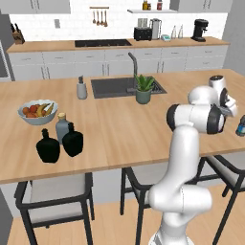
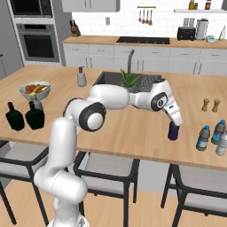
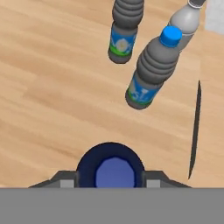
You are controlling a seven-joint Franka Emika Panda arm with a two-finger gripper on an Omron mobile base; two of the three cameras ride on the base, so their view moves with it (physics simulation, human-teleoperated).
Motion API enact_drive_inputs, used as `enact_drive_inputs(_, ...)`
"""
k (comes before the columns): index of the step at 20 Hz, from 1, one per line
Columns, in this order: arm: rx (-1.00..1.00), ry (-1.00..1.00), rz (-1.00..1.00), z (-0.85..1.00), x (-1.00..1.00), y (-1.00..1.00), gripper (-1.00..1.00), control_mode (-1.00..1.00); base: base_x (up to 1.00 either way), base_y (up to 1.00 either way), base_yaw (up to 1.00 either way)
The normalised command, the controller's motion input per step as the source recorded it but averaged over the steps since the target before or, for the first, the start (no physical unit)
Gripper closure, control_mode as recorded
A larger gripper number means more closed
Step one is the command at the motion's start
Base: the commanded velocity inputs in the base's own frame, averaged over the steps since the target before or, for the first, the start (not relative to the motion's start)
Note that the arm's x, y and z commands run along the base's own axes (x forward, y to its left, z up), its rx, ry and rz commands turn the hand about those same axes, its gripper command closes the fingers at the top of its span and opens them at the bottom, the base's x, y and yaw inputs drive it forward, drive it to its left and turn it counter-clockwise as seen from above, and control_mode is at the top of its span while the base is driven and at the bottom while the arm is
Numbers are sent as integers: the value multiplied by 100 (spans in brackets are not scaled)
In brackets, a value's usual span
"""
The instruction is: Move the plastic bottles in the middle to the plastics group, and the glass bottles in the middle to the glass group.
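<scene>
My gripper [image 2: 173,125] points down over the right part of the island counter [image 2: 133,133] and is shut on the dark blue plastic bottle [image 2: 173,132], which stands upright at counter level. In the hand view its round top [image 3: 111,168] sits between my fingertips [image 3: 66,179]. Just beyond it is the plastics group [image 2: 213,137]: a grey-capped clear bottle [image 3: 153,72] and two more with blue labels. At the far left, the squarish black glass bottle [image 1: 72,140] stands beside the round black flask [image 1: 48,147] and the corked grey-blue bottle [image 1: 61,127].
A fruit bowl [image 1: 37,111] sits behind the glass group. The soap dispenser [image 1: 82,89], sink [image 1: 115,86] and potted plant [image 1: 143,89] line the counter's far side. Two wooden shakers [image 2: 210,105] stand behind the plastics group. Stools [image 2: 106,168] line the near edge.
</scene>
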Motion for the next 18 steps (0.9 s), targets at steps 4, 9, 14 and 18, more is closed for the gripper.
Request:
enact_drive_inputs(4,3,0,-32,0,-6,-57,100,-100,0,0,0)
enact_drive_inputs(9,2,0,-18,0,-1,-22,100,-100,0,0,0)
enact_drive_inputs(14,0,0,-13,-28,-2,-14,100,-100,0,0,0)
enact_drive_inputs(18,0,0,-9,-15,0,0,100,-100,0,0,0)
